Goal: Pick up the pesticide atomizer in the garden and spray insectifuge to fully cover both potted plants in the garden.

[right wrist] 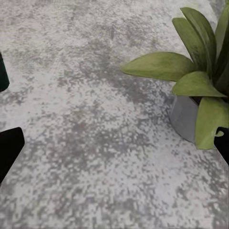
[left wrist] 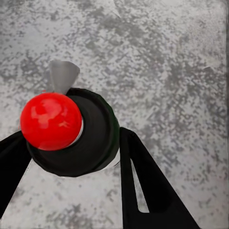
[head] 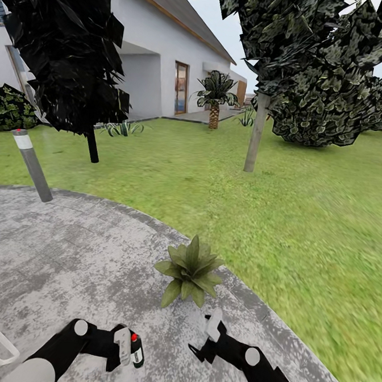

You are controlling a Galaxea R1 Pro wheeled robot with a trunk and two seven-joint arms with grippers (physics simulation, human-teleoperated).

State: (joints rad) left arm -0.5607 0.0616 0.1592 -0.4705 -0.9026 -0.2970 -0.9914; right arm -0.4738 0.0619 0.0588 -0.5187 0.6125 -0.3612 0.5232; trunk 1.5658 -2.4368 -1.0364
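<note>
Left gripper: the left gripper [head: 127,346] is low in the head view, its two dark fingers [left wrist: 143,186] closed on the pesticide atomizer [head: 136,349]; in the left wrist view one finger stands on each side of the bottle's round dark body
Pesticide atomizer: seen end-on from the left wrist, the pesticide atomizer [left wrist: 71,133] shows its red top toward the camera and a pale grey nozzle jutting beyond it; it hangs above the grey paved patio [left wrist: 167,62], apart from the ground
Right gripper: the right gripper [head: 210,329] is held low to the right of the left one, its tip toward the plant; in the right wrist view dark finger parts sit at both far edges of the picture with bare paving between them, so it stands wide and holds nothing
Potted plant: one potted plant [head: 190,269], a low rosette of pointed green leaves, stands on the patio [head: 77,263] near its curved edge, just ahead of the right gripper; from the right wrist the potted plant [right wrist: 200,81] shows its little grey pot under the leaves
Garden: green lawn [head: 303,221] lies beyond the paving; a grey bollard [head: 32,165] leans at the patio's left edge; dark trees [head: 64,51], a big leafy bush [head: 333,110], a palm [head: 215,99] and a white house [head: 161,52] stand well back
</note>
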